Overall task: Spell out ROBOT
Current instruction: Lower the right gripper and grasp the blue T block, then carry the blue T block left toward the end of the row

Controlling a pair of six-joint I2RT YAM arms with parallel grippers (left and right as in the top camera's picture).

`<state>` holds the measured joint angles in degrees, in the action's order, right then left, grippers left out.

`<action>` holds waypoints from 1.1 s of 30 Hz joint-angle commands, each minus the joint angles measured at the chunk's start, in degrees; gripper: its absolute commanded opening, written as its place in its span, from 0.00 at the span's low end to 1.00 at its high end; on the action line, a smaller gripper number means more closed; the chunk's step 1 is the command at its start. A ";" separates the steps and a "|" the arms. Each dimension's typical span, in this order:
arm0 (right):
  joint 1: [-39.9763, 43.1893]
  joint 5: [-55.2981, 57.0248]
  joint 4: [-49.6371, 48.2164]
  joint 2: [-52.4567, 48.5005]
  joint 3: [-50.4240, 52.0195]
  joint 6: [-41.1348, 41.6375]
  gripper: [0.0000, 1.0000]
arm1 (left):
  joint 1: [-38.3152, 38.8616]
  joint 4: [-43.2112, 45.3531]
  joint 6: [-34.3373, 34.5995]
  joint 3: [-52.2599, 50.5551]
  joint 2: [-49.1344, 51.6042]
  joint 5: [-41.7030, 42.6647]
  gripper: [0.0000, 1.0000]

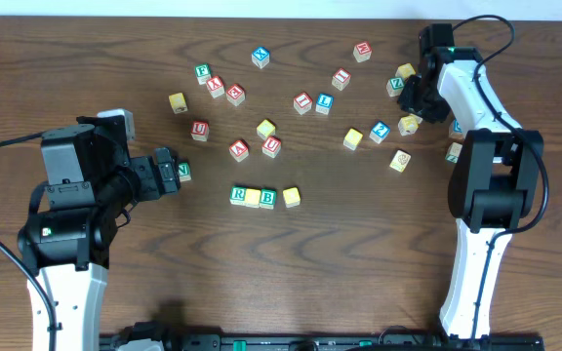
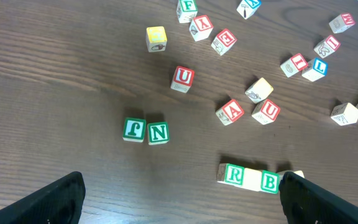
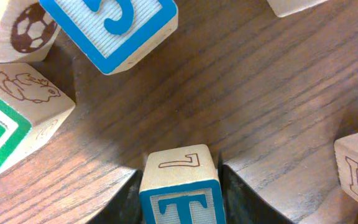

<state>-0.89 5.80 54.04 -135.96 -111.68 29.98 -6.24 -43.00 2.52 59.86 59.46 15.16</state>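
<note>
A row of blocks lies at the table's middle: green R (image 1: 238, 195), a plain yellow-faced block (image 1: 253, 197), green B (image 1: 268, 198), and a yellow block (image 1: 291, 197) slightly apart to the right. The left wrist view shows R (image 2: 234, 174) and B (image 2: 269, 182). My left gripper (image 1: 169, 174) is open and empty (image 2: 179, 205), left of the row. My right gripper (image 1: 410, 97) is at the far right among loose blocks. It is closing around a blue T block (image 3: 180, 193), which rests on or just above the wood.
Green N (image 2: 158, 132) and J (image 2: 133, 129) blocks sit just ahead of my left gripper. Several loose letter blocks are scattered across the far half of the table (image 1: 115, 58). A blue-lettered block (image 3: 114, 25) and a green-lettered block (image 3: 11, 118) lie close around the right gripper.
</note>
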 commanded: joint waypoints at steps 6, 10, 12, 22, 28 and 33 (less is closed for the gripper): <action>0.04 0.02 0.83 -0.07 -0.66 -0.52 0.26 | -0.22 0.17 -0.79 1.25 0.00 0.68 0.98; 0.04 -1.01 1.86 -0.02 -0.74 -1.40 0.29 | -0.22 0.17 -0.79 1.25 0.00 0.68 0.98; 0.04 -1.95 2.82 0.00 -1.27 -1.62 0.29 | -0.22 0.17 -0.79 1.25 0.00 0.68 0.98; -0.35 -4.92 18.75 0.76 -14.69 -8.44 0.20 | -0.22 0.17 -0.79 1.25 0.00 0.68 0.98; -2.32 -5.57 25.70 3.50 -18.34 -10.82 0.12 | -0.22 0.17 -0.79 1.25 0.00 0.68 0.98; -5.66 -5.55 31.04 8.44 -18.34 -13.44 0.11 | -0.22 0.15 -0.79 1.25 0.00 0.68 0.98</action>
<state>-4.27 0.80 83.50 -133.21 -128.77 19.62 -6.24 -43.00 2.52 59.86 59.46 15.16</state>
